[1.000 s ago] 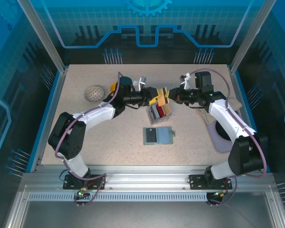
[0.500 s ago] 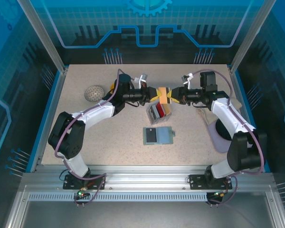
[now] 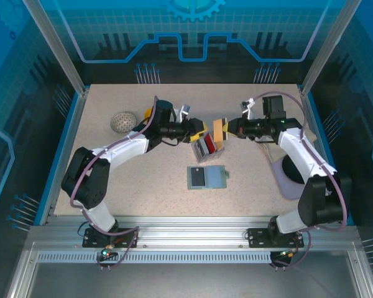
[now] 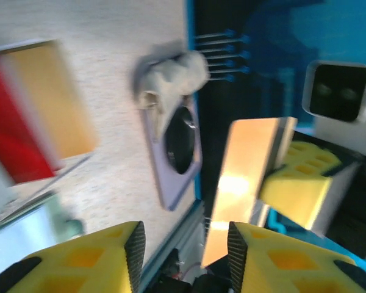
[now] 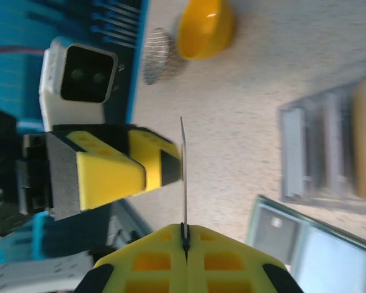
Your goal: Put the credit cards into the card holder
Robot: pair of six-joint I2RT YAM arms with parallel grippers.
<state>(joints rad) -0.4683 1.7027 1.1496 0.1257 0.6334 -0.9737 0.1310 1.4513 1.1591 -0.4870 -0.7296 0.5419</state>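
Note:
A tan credit card (image 3: 218,131) stands on edge above the table with my right gripper (image 3: 227,129) shut on it. In the right wrist view the card (image 5: 183,177) shows edge-on, rising out of the closed right gripper (image 5: 184,232). My left gripper (image 3: 199,130) is open just left of the card, its jaws apart and holding nothing (image 4: 186,244). In the left wrist view the tan card (image 4: 247,177) hangs close to one of its pads. Red and black credit cards (image 3: 205,147) stand in a small rack below. The card holder (image 3: 207,177) lies open on the table.
A mesh ball (image 3: 123,121) and a yellow bowl (image 3: 148,113) sit behind the left arm. A pale purple tray (image 3: 288,183) with a black disc and a crumpled white cloth (image 4: 171,76) lies under the right arm. Blue walls ring the table.
Both grippers met at the tan card earlier. The left gripper has opened and drawn back to the left, leaving the card in the right gripper.

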